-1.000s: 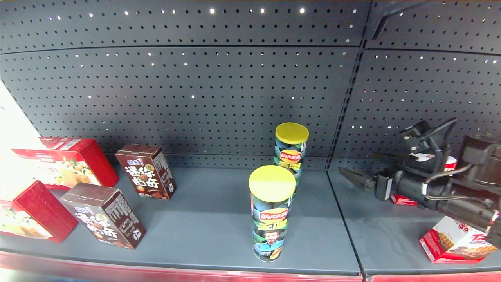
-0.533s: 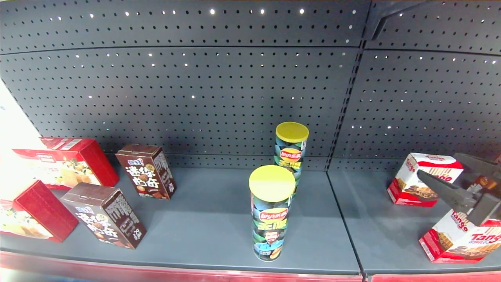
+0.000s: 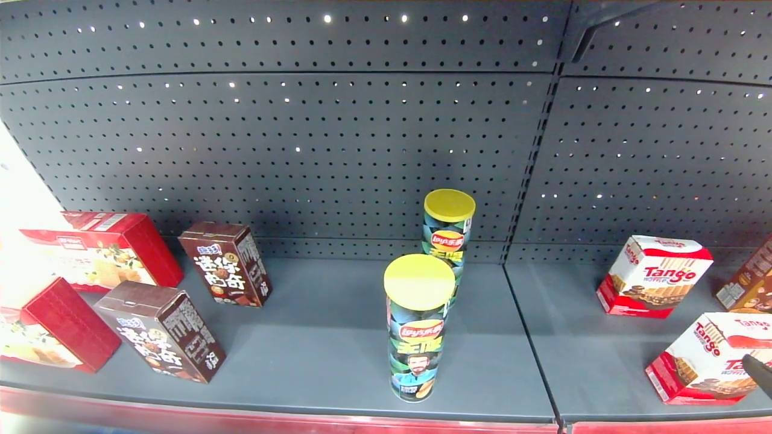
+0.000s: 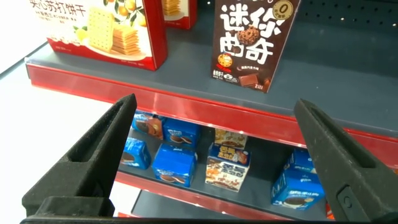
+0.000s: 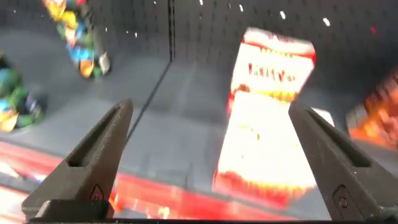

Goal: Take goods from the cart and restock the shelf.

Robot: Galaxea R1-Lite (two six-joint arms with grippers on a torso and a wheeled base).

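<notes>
The grey shelf (image 3: 338,337) holds two yellow-lidded chip cans, one in front (image 3: 417,337) and one behind (image 3: 447,235). Two red-and-white wafer boxes (image 3: 654,277) (image 3: 705,355) sit on the right section. At the lower right edge of the head view, a dark fingertip (image 3: 760,371) of my right gripper pokes in beside the front wafer box. In the right wrist view my right gripper (image 5: 211,165) is open and holds nothing, facing the wafer boxes (image 5: 267,149). My left gripper (image 4: 214,168) is open and holds nothing, below the shelf's red front edge (image 4: 205,102).
Two brown cookie boxes (image 3: 226,265) (image 3: 160,337) and two red cracker boxes (image 3: 96,250) (image 3: 48,331) stand at the left. A brown box (image 3: 748,283) sits at the far right. Perforated back panels rise behind. Blue packs (image 4: 174,165) fill a lower shelf.
My right arm has pulled back from over the right shelf section, to the right, uncovering both wafer boxes. The goods on the shelf have not moved.
</notes>
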